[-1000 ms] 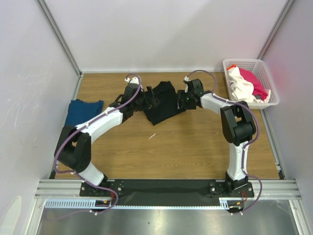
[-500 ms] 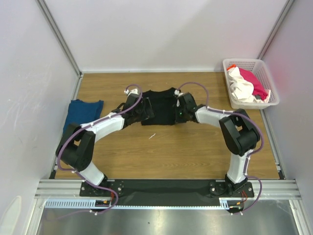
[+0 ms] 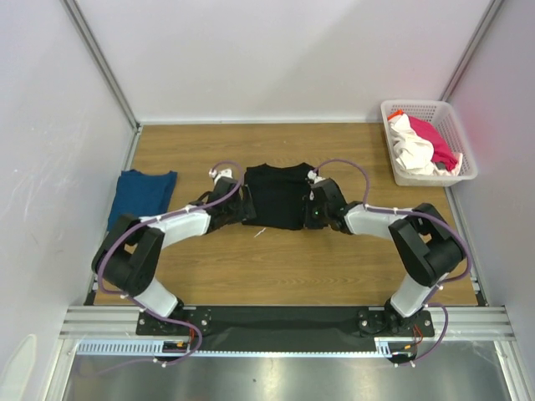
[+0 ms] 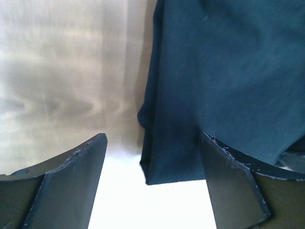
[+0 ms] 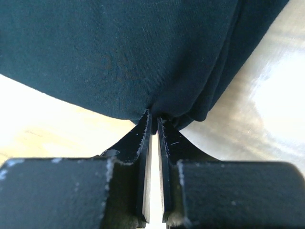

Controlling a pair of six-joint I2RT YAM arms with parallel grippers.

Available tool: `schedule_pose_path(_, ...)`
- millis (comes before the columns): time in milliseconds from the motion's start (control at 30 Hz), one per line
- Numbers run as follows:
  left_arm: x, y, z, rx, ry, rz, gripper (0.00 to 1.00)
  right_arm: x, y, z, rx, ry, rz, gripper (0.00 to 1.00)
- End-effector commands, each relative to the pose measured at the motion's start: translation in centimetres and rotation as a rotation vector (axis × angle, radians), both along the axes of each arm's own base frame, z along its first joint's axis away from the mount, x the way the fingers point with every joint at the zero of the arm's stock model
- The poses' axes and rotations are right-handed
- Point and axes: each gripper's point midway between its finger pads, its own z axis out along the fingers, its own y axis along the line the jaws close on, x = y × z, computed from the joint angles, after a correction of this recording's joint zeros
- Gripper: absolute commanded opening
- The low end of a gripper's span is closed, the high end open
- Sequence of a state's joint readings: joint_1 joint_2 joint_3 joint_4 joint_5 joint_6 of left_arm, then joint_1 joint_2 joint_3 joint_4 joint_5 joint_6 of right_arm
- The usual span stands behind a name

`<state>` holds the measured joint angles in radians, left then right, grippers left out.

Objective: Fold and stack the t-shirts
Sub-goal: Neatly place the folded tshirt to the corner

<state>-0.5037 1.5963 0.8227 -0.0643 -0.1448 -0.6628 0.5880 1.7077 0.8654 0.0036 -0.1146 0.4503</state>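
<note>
Wooden table (image 3: 334,259) | black t-shirt (image 3: 274,196) flat, well left of lattice basket (image 3: 418,103) | my right gripper (image 5: 153,119) pinched shut on its basket-side hem, probably to keep cloth taut | my left gripper (image 4: 152,138) gaping over far-side corner, gripping nothing, likely readying the fold

The black t-shirt (image 3: 274,195), bunched up a second ago, now lies flat on the bench (image 3: 334,259), nearer the arm bases; the right hand (image 5: 153,119) has closed on its edge.
</note>
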Motion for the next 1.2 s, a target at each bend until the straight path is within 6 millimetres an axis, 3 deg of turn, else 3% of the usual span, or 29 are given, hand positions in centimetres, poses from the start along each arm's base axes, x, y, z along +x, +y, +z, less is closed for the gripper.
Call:
schedule_pose_path(0,-1.2,-1.3,1.7,-0.053,-0.063,-0.056,0.83,-4.3,-1.2,-2.6,-0.036,0.123,0.006,0.03)
schedule_pose_path(133,-4.5,-2.6,1.2,-0.065,-0.044,-0.094,0.83,-6.6,-1.7,-1.9,-0.011,0.135,-0.002,0.00)
schedule_pose_path(333,-9.6,-2.2,1.4,-0.068,-0.007,-0.087,0.82,-10.5,-3.1,-2.0,-0.031,0.179,0.003,0.01)
schedule_pose_path(367,-10.2,-1.6,1.3,-0.064,0.001,-0.079,0.82,-11.0,-3.1,-1.6,-0.022,0.176,0.008,0.03)
schedule_pose_path(467,-10.5,-0.7,4.4,-0.067,-0.047,-0.068,0.84,-11.9,-3.7,-0.5,-0.033,0.201,0.001,0.27)
schedule_pose_path(500,-10.3,-0.6,6.3,-0.079,-0.090,-0.077,0.85,-11.6,-4.1,0.1,-0.046,0.192,-0.014,0.41)
schedule_pose_path(533,-9.9,-0.7,8.2,-0.075,-0.115,-0.082,0.86,-11.3,-4.3,0.9,-0.055,0.177,-0.014,0.46)
schedule_pose_path(600,-9.1,-0.7,10.8,-0.045,-0.170,-0.119,0.89,-9.5,-5.1,4.5,-0.026,0.130,-0.054,0.57)
schedule_pose_path(633,-8.1,-1.0,12.7,-0.039,-0.190,-0.125,0.91,-9.1,-5.5,5.7,-0.019,0.119,-0.056,0.59)
schedule_pose_path(667,-7.5,-1.1,13.3,-0.030,-0.192,-0.136,0.92,-8.1,-5.8,7.1,0.011,0.095,-0.074,0.61)
schedule_pose_path(700,-6.8,-1.3,13.8,-0.050,-0.177,-0.181,0.92,-6.1,-6.2,10.0,0.083,0.048,-0.099,0.61)
schedule_pose_path(800,-4.2,-3.6,15.1,-0.205,-0.128,-0.305,0.89,-2.4,-7.2,13.1,0.197,-0.015,-0.127,0.50)
schedule_pose_path(867,-2.9,-4.9,14.9,-0.280,-0.104,-0.383,0.87,-1.1,-6.3,14.3,0.305,-0.014,-0.093,0.46)
schedule_pose_path(900,-2.3,-5.1,15.2,-0.316,-0.103,-0.416,0.86,-0.2,-6.1,15.4,0.346,-0.020,-0.083,0.39)
schedule_pose_path(933,-1.5,-5.5,16.4,-0.331,-0.112,-0.436,0.86,1.1,-6.1,14.6,0.371,0.012,-0.092,0.35)
schedule_pose_path(967,-0.8,-5.8,15.0,-0.314,-0.068,-0.466,0.85,1.4,-5.6,15.0,0.409,0.043,-0.075,0.31)
schedule_pose_path(1033,0.0,-6.5,15.3,-0.317,-0.039,-0.499,0.84,3.2,-4.5,15.6,0.465,0.099,-0.075,0.27)
schedule_pose_path(1067,0.3,-7.0,14.0,-0.328,0.014,-0.516,0.83,3.2,-3.6,16.3,0.503,0.110,-0.030,0.26)
schedule_pose_path(1167,0.4,-8.7,13.3,-0.401,0.070,-0.578,0.79,4.6,-2.1,16.4,0.544,0.119,0.021,0.26)
